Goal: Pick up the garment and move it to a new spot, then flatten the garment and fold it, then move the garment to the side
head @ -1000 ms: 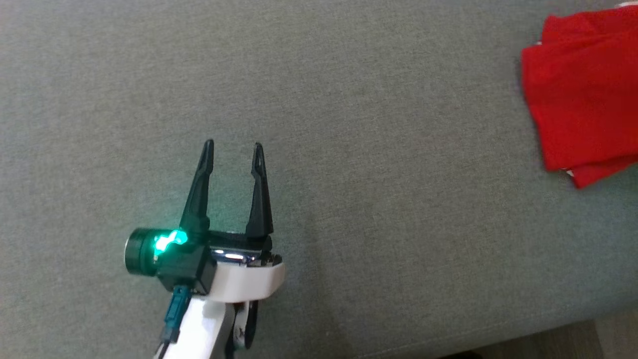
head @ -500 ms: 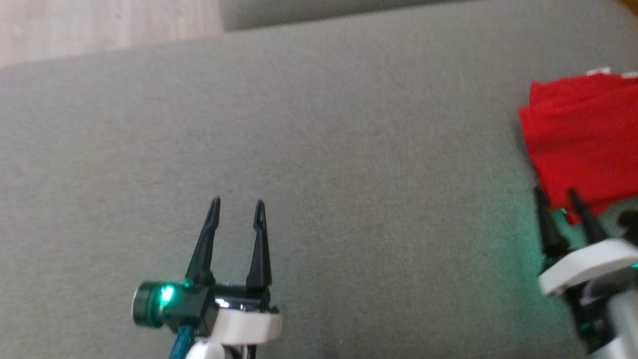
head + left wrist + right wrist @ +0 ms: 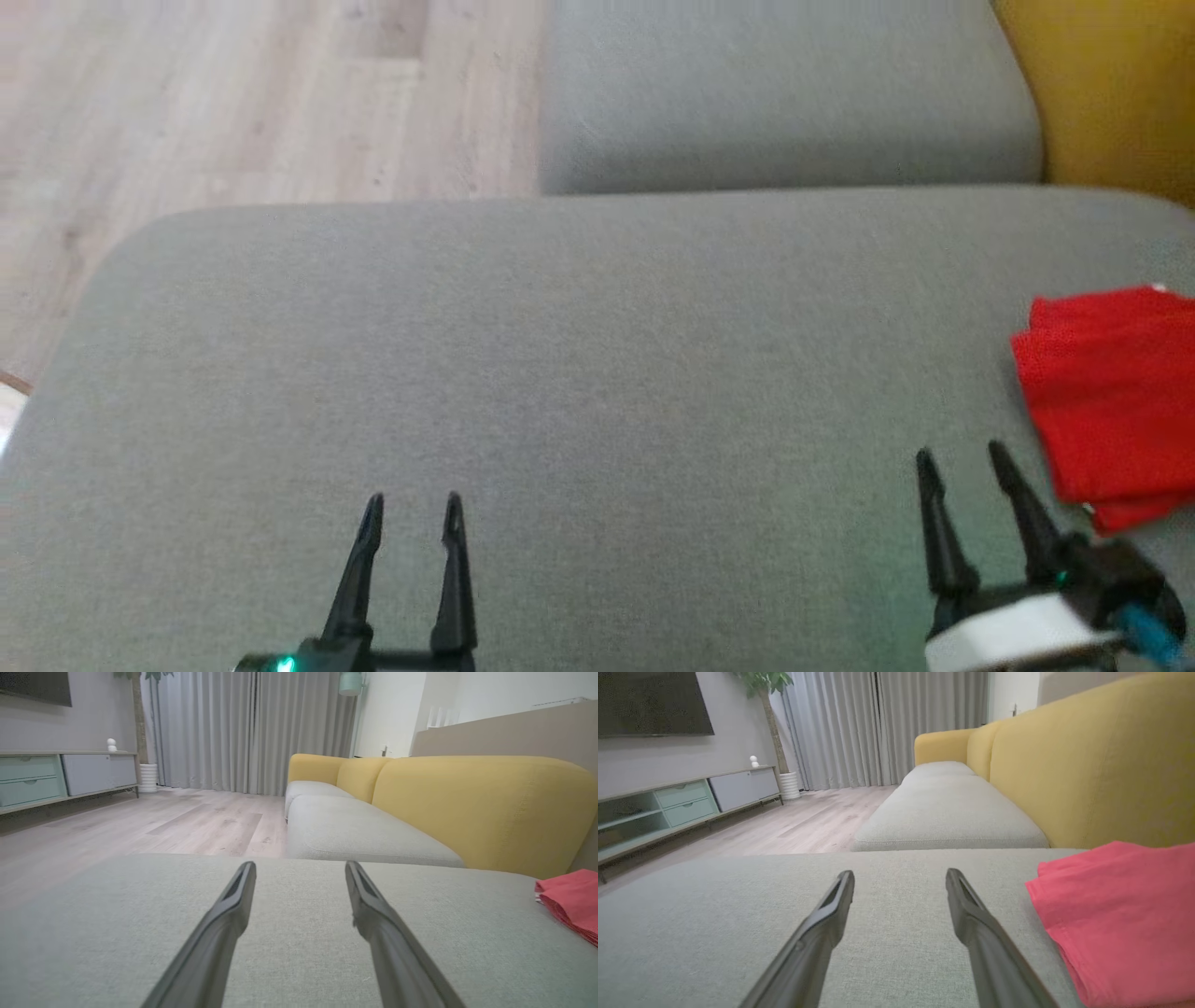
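Grey cushion [image 3: 579, 373], folded red garment [image 3: 1111, 392] rightward

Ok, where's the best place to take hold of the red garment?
Probably the garment by its left edge, right hand sliding in low from the left: it lies flat and folded on the cushion, layers stacked there, beside that open hand.

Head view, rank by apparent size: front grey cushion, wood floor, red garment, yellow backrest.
1. front grey cushion
2. wood floor
3. red garment and yellow backrest: about alike, both cropped, unranked.
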`<state>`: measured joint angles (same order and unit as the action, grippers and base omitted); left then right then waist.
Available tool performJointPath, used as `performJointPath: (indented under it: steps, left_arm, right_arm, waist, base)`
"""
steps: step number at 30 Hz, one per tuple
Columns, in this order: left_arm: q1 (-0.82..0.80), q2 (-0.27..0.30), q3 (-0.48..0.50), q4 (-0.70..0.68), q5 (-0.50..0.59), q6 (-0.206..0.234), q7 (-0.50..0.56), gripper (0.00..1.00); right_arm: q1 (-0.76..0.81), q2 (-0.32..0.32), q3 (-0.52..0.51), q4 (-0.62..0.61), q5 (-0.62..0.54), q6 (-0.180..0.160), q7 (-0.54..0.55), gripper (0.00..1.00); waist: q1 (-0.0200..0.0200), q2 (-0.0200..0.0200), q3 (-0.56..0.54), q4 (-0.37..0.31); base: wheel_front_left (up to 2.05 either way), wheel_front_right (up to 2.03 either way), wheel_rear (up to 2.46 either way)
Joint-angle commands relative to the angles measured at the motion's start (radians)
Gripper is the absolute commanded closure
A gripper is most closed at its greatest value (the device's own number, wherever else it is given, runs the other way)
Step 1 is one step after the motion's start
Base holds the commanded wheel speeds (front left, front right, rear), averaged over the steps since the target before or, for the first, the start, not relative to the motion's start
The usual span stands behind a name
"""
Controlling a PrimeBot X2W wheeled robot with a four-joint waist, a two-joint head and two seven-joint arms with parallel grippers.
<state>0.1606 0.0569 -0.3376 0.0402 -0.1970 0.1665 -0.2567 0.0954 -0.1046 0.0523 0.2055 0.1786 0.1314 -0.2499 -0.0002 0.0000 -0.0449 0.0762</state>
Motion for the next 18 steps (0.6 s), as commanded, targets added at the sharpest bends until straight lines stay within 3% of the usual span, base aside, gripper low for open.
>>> performJointPath:
  steps: [1,7,18]
  left_arm:
    - [-0.024,-0.007,0.037,-0.034,-0.003,-0.002,-0.005,0.00]
    - [0.002,-0.007,0.053,-0.037,0.012,-0.031,-0.005,0.00]
    - [0.009,-0.007,0.078,-0.019,0.034,-0.049,-0.005,0.00]
  right_arm:
    - [-0.007,-0.006,0.018,-0.038,-0.018,-0.001,-0.011,0.00]
    - [0.094,0.024,0.013,-0.113,-0.097,-0.001,-0.012,0.00]
    - [0.105,0.047,0.032,-0.113,-0.103,-0.001,-0.012,0.00]
  waist:
    - [0.0002,0.0000,-0.020,0.020]
    - [0.0002,0.0000,-0.031,0.029]
    - [0.0002,0.0000,-0.036,0.007]
  base:
    - [0.00,0.00,0.00]
    - [0.00,0.00,0.00]
    - [0.00,0.00,0.00]
